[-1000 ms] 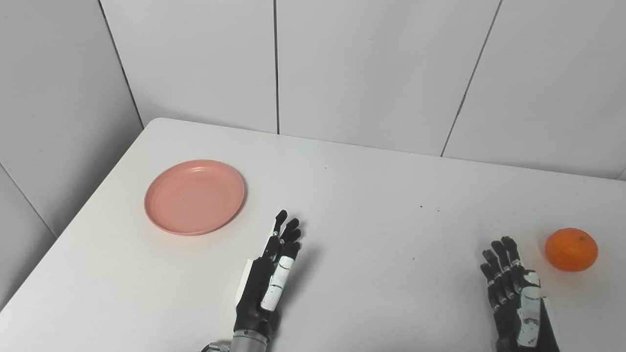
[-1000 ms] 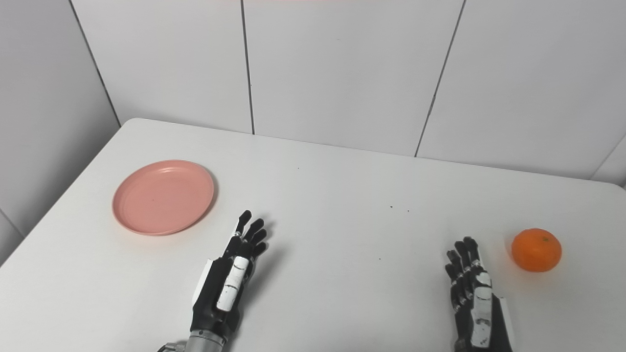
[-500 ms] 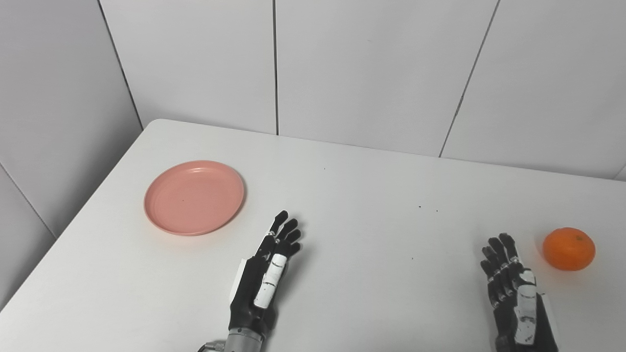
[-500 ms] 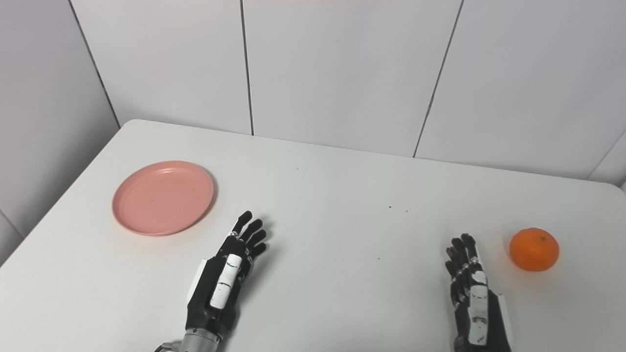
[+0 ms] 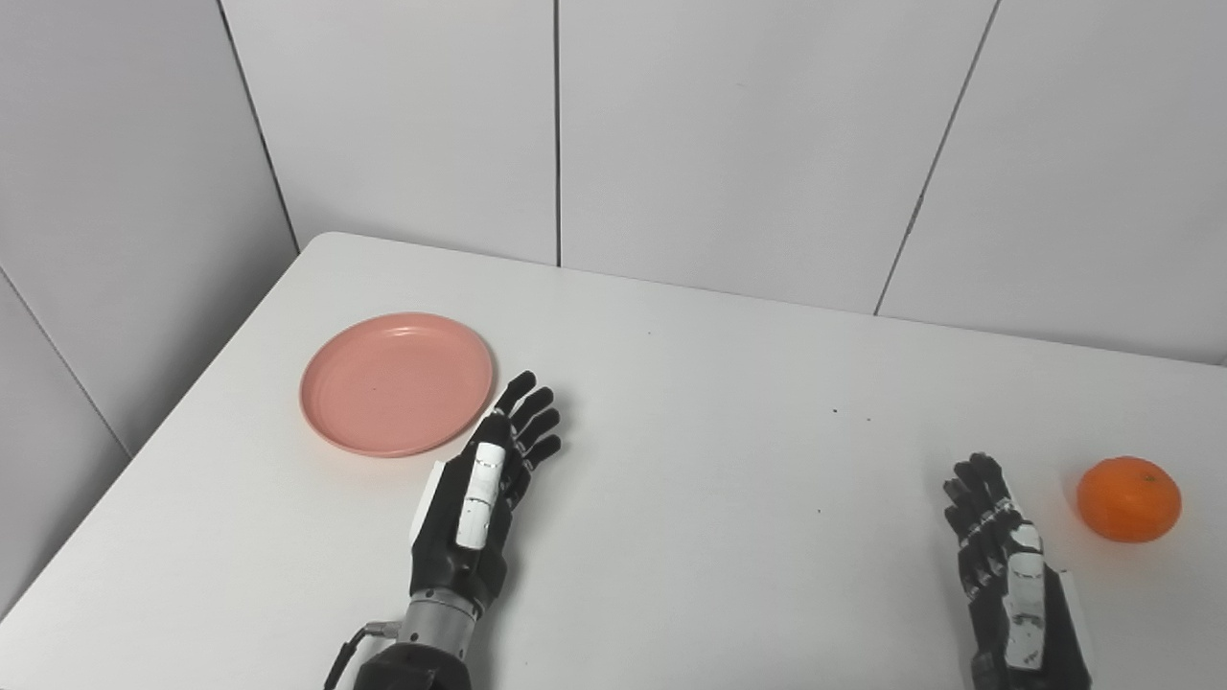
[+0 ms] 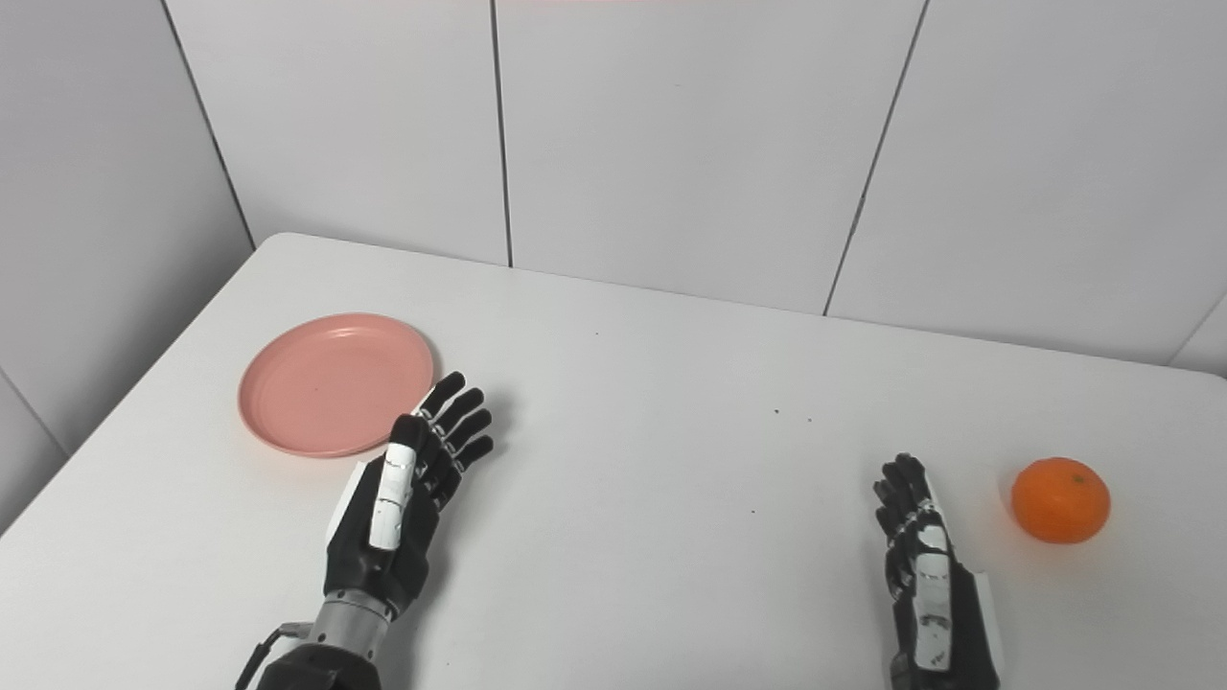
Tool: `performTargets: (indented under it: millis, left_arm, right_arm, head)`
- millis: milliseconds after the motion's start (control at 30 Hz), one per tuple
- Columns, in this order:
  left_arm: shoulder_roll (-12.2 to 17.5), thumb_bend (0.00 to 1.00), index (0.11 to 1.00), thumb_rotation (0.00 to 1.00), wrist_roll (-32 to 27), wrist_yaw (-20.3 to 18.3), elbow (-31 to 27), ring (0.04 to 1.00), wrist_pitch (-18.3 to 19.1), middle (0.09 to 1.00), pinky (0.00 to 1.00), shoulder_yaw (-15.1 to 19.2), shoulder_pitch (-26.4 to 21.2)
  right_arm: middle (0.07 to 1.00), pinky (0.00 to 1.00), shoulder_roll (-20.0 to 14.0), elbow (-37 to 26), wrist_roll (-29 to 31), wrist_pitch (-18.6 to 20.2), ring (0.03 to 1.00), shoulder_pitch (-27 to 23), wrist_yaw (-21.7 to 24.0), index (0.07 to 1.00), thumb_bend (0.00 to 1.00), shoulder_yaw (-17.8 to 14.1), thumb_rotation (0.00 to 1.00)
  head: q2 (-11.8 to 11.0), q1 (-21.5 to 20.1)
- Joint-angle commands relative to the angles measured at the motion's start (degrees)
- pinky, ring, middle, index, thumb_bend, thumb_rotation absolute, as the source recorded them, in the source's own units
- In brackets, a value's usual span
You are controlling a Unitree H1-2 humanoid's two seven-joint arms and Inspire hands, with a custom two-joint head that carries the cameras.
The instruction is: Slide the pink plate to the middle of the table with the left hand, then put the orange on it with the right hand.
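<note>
A pink plate (image 5: 397,382) lies flat on the left part of the white table (image 5: 729,383). My left hand (image 5: 484,489) is open just right of and below the plate, its fingertips (image 5: 522,381) close to the plate's right rim and holding nothing. An orange (image 5: 1128,499) rests near the table's right edge. My right hand (image 5: 1005,565) is open at the bottom right, a short gap left of the orange, fingers straight and empty.
Grey wall panels (image 5: 671,144) rise behind the table's far edge and along its left side. A few small dark specks (image 5: 834,413) dot the tabletop right of centre.
My left hand has moved forward and left, its fingertips now close beside the plate's right rim. The view has shifted slightly. The right hand, plate and orange stay put.
</note>
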Motion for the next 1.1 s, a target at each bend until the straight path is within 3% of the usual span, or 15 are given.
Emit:
performTargets:
  millis: [0,233,467,667,900,1067]
  left_arm:
    - [1.3,0.93,0.843,0.89,-0.5,-1.0,-2.6,0.873,0.0,0.874,0.87,0.6,-3.2]
    - [5.8,0.95,0.848,0.92,-2.4,-1.5,-4.9,0.883,2.8,0.875,0.87,4.0,-9.1]
    - [11.0,0.97,0.831,0.91,-3.6,-2.6,0.0,0.856,0.2,0.858,0.86,9.4,-14.9]
    - [16.5,0.96,0.857,0.92,-3.5,-3.4,2.3,0.859,1.8,0.856,0.85,12.4,-20.3]
    - [21.0,0.94,0.858,0.88,-5.3,-4.8,9.4,0.847,1.4,0.830,0.88,15.6,-24.5]
    - [24.2,0.93,0.873,0.88,-7.2,-8.3,16.4,0.862,-1.8,0.855,0.85,17.4,-26.6]
  right_arm:
    - [0.938,0.97,2.2,6.6,0.1,-3.0,0.943,2.6,-0.1,0.929,0.79,0.9,1.00]
    - [0.926,0.95,2.6,7.2,-0.4,-3.5,0.932,2.5,-0.5,0.920,0.78,1.0,0.99]
    - [0.932,0.96,2.6,7.7,-0.4,-3.9,0.938,2.3,-0.4,0.925,0.77,0.8,1.00]
    - [0.924,0.95,2.4,7.7,-0.3,-4.1,0.929,2.3,-0.4,0.912,0.77,0.7,0.99]
    - [0.931,0.96,2.1,7.7,-0.3,-4.3,0.937,2.5,-0.1,0.923,0.77,0.7,0.99]
    - [0.930,0.96,2.2,7.5,-0.2,-4.2,0.939,2.6,-0.1,0.923,0.77,0.7,0.98]
  head:
    - [0.0,0.0]
    - [-0.3,-0.2]
    - [-0.4,-0.1]
    - [-0.1,0.0]
    - [0.2,0.3]
    - [0.4,0.0]
